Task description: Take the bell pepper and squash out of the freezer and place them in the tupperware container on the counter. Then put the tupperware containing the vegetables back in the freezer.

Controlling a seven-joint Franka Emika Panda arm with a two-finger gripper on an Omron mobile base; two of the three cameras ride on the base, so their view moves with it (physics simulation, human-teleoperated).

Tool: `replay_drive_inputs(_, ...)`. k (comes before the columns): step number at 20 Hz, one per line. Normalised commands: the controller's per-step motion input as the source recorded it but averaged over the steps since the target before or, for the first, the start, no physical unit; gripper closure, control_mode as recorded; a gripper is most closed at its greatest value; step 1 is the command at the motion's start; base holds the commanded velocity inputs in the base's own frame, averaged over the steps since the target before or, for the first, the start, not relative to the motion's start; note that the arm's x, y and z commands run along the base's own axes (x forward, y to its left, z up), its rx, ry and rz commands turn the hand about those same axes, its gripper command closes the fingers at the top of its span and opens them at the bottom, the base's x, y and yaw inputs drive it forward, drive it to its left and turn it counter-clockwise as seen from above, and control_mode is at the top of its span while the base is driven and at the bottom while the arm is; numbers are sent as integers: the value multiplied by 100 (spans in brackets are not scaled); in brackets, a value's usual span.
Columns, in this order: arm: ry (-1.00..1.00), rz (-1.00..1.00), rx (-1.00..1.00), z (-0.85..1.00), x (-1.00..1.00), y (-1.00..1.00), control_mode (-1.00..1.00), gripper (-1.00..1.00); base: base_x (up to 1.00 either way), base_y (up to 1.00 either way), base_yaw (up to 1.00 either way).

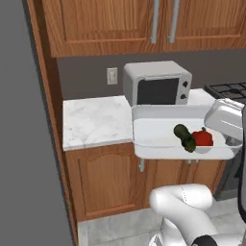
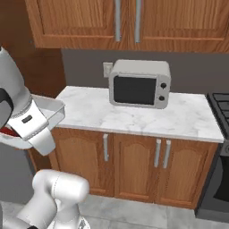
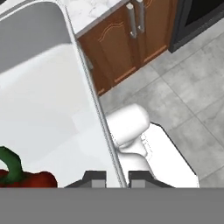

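Gripper (image 3: 117, 179) clenched on tupperware container (image 1: 158, 132) rim; pale shallow tray apparently airborne, holding squash (image 1: 184, 136) and bell pepper (image 1: 203, 138).

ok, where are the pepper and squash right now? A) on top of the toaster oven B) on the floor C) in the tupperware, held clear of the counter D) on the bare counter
C: the bell pepper and squash lie inside the tupperware container, which the tool grips by its rim out past the counter edge.
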Motion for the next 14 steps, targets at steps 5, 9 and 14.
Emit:
replay_drive_inputs(5,0,0,0,0,0,0,100,100,12,97,36)
replay_drive_inputs(9,0,0,0,0,0,0,100,100,25,96,35)
replay_drive_inputs(14,0,0,0,0,0,0,100,100,16,88,31)
